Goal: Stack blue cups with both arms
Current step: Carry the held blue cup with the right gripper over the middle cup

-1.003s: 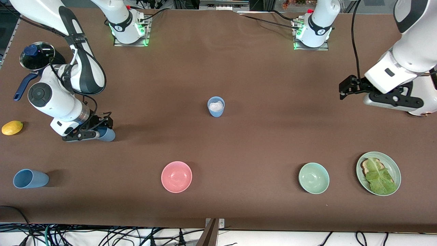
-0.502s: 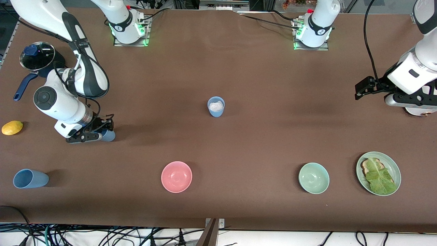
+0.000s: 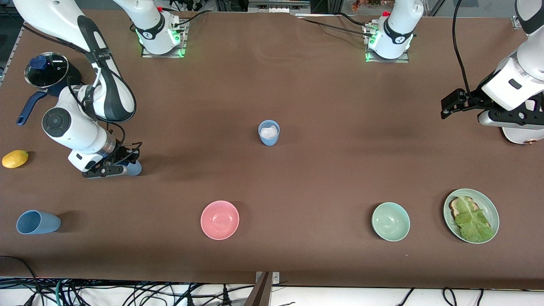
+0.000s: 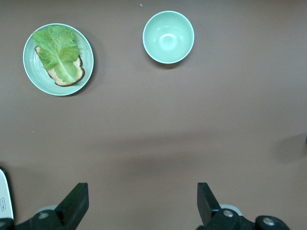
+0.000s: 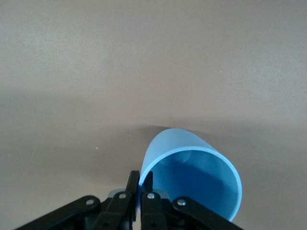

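My right gripper [image 3: 121, 167] is shut on the rim of a light-blue cup [image 3: 134, 169], low over the table toward the right arm's end. In the right wrist view its fingers [image 5: 133, 181] pinch the wall of that cup [image 5: 196, 175], one inside and one outside. A second blue cup [image 3: 268, 132] stands upright mid-table with something white in it. A third blue cup [image 3: 37, 222] stands upright, nearer the front camera than the held one. My left gripper [image 3: 446, 105] is open and empty over bare table at the left arm's end; it also shows in the left wrist view [image 4: 141, 203].
A pink bowl [image 3: 219, 219], a green bowl [image 3: 390, 221] and a green plate [image 3: 485, 201] with toast and lettuce lie along the front. A lemon [image 3: 15, 159] and a dark blue lidded pot [image 3: 46, 70] sit at the right arm's end. The left wrist view shows the bowl [image 4: 168, 37] and plate [image 4: 88, 55].
My left arm has drawn back toward its end of the table, its gripper still open. My right gripper has closed on the cup's rim.
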`<act>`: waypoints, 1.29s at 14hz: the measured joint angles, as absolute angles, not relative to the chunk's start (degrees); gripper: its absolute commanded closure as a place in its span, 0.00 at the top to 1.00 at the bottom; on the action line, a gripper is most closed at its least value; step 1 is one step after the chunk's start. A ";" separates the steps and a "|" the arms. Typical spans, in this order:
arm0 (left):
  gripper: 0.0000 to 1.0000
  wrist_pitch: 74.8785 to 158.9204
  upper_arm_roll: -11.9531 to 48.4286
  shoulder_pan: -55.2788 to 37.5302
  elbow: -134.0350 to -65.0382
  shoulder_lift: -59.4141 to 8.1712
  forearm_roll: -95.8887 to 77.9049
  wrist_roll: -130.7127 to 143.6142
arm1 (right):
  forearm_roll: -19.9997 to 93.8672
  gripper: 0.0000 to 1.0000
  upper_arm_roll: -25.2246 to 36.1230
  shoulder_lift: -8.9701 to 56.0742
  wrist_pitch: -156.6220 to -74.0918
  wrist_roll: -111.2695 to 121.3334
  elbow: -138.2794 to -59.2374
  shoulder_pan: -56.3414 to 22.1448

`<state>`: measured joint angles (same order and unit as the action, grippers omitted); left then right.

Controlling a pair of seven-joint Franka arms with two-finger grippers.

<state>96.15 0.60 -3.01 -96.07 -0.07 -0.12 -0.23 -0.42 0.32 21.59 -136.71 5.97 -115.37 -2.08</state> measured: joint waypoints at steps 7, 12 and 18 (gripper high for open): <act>1.00 92.64 0.92 -2.12 -96.15 0.62 -0.12 -0.14 | -0.42 0.00 -1.75 18.96 -130.23 5.71 -112.07 -2.27; 1.00 92.53 1.12 -1.73 -96.14 0.59 -0.12 -0.14 | -0.72 0.00 -5.42 16.04 -112.66 -1.99 -101.21 -5.28; 1.00 92.53 1.22 -1.50 -96.14 0.58 -0.12 -0.14 | -1.06 0.00 -5.97 16.42 -102.48 -21.02 -91.72 -18.85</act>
